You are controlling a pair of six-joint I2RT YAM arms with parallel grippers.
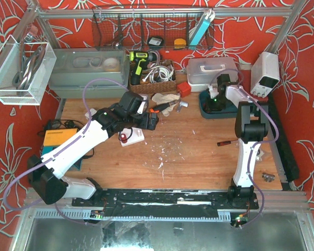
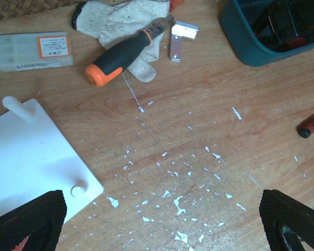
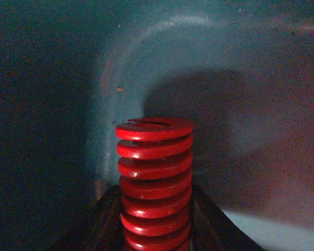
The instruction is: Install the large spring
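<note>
Large spring (image 3: 154, 172) in right gripper (image 3: 154, 209), bin wall (image 3: 146, 63) near

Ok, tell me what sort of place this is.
Probably a workshop bench set up for robot assembly: a wooden table strewn with a screwdriver and work glove, a cordless drill at the back, and a red spring held in the right gripper.

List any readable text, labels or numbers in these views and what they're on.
No text is legible.
Orange label on clear plastic case: print too blurred to read.
Power supply: front markings too small.
Red spring: no marking visible.
</note>
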